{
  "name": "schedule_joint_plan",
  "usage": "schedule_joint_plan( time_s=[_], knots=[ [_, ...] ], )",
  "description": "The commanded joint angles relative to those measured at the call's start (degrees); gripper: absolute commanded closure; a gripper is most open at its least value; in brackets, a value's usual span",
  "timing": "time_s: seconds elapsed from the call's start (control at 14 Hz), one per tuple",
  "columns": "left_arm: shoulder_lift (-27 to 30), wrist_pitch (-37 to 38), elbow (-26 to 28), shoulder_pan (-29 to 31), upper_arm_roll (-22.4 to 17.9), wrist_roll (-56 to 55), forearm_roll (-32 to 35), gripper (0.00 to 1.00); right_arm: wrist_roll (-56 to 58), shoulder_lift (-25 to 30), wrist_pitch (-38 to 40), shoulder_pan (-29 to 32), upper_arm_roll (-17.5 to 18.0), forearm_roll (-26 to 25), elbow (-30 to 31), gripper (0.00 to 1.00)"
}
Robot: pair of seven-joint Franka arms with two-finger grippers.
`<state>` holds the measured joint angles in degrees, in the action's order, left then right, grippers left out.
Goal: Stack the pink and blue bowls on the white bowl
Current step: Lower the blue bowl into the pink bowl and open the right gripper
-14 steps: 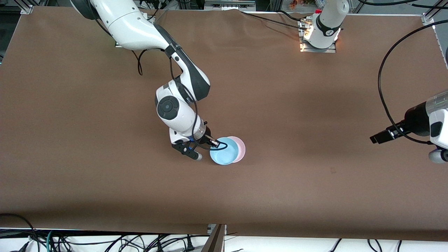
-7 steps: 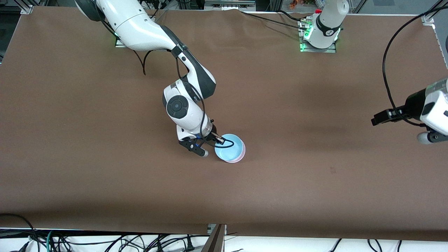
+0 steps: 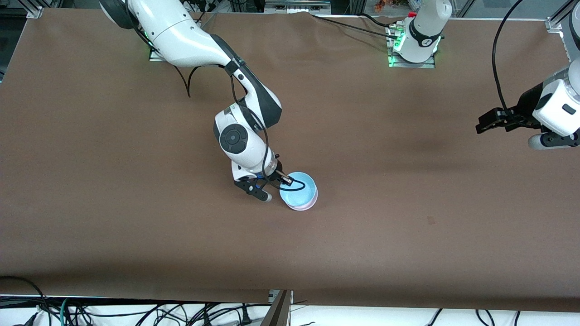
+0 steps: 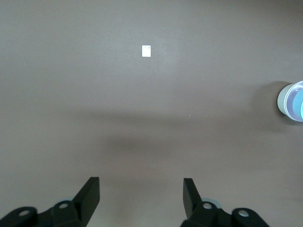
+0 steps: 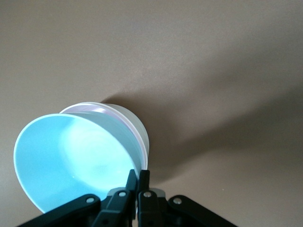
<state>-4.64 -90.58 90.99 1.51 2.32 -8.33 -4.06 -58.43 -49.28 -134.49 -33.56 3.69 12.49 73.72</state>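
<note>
We see the light blue bowl [image 3: 297,189] tilted atop the pale pink bowl [image 3: 302,207], whose rim peeks out below; the white bowl [image 5: 135,126] underneath is, we think, on the desk.

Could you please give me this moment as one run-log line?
right gripper: shut on blue bowl rim | blue bowl: over pink bowl | left gripper: open, still moving

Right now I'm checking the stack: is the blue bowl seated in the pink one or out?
In: the blue bowl sits over the pink bowl, right pincer pinching its rim.
</note>
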Motion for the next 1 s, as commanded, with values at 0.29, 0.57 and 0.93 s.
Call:
schedule_joint_plan(
  time_s=[0.29,0.57,0.93],
  knots=[
    [1.12,-1.62,1.9,0.78,0.14,1.48,1.33,0.0,-1.51,-1.52,-0.95,-1.07,-0.35,0.43,-2.0,1.0],
    [0.77,-1.71,1.73,0.78,0.14,1.48,1.33,0.0,-1.51,-1.61,-0.95,-1.07,-0.35,0.43,-2.0,1.0],
    [-0.72,-1.62,-1.16,0.95,0.14,1.39,1.25,0.0,-1.16,-1.44,-0.68,-0.89,-0.35,0.43,-2.09,0.0]
  ],
)
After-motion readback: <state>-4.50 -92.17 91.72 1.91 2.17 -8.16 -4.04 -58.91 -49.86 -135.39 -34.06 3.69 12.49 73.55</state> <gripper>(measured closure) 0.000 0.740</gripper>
